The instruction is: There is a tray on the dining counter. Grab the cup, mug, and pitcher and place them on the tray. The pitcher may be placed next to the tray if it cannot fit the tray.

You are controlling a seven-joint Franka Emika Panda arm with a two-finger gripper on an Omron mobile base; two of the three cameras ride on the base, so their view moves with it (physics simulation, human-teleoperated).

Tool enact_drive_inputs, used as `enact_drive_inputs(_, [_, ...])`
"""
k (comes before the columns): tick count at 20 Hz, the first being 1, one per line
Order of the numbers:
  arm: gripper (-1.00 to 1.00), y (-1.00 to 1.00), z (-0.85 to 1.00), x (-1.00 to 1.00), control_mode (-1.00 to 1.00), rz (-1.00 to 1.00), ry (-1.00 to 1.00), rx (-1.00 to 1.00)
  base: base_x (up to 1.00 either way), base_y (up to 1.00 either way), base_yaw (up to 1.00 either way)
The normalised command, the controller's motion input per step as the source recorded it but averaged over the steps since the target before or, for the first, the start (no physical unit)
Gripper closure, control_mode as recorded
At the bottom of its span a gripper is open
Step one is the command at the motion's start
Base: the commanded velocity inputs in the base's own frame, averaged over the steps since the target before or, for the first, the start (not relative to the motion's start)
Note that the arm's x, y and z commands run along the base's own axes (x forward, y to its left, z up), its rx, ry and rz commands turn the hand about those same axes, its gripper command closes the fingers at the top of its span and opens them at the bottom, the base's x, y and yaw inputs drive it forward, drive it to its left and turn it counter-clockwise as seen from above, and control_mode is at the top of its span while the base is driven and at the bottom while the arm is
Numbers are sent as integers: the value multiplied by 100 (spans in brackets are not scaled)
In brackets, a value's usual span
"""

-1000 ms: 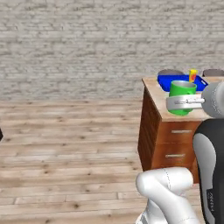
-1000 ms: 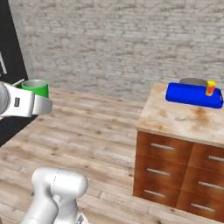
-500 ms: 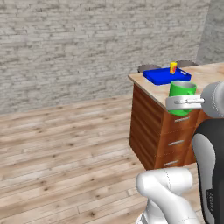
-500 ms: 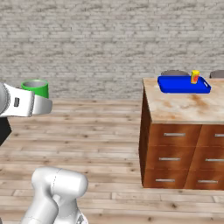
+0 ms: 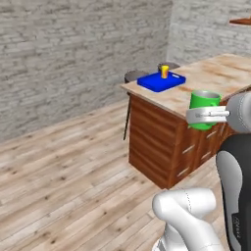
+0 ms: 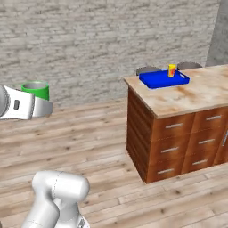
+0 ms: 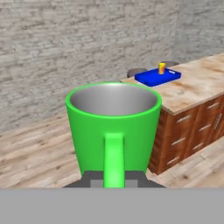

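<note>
Here, the gripper is clamped on the handle of the green mug, which it carries upright in the air, well short of the dining counter. In the hand view the mug's handle faces the camera and runs down between the dark fingers, with the grey inside of the mug open to the top. In the left base view the mug sits at the end of the white arm, in front of the counter's near edge. In the right base view the mug shows at the far left, above the wooden floor, far from the counter.

The blue tray lies flat at the far end of the counter, near its corner. The yellow cup stands upright on the tray, toward its back edge. Two dark round stool tops show just behind that end of the counter.

Compared with half a second ago, the whole scene has swung: the counter now shows its long side with two columns of drawers in the right base view, and a second brick wall has come into sight at the right. That is the camera turning with the base; the cup and tray hold the same places on the counter, and the mug stays in the same grip.
</note>
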Motion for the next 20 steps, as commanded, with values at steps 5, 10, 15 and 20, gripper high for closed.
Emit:
enact_drive_inputs(5, [100, 0, 0, 0, 100, 0, 0, 0, 29, 100, -62])
enact_drive_inputs(10, [100, 0, 0, 0, 100, 0, 0, 0, 6, 100, -62])
enact_drive_inputs(15, [100, 0, 0, 0, 100, 0, 0, 0, 0, 100, -61])
enact_drive_inputs(20, [100, 0, 0, 0, 100, 0, 0, 0, 18, 100, -59])
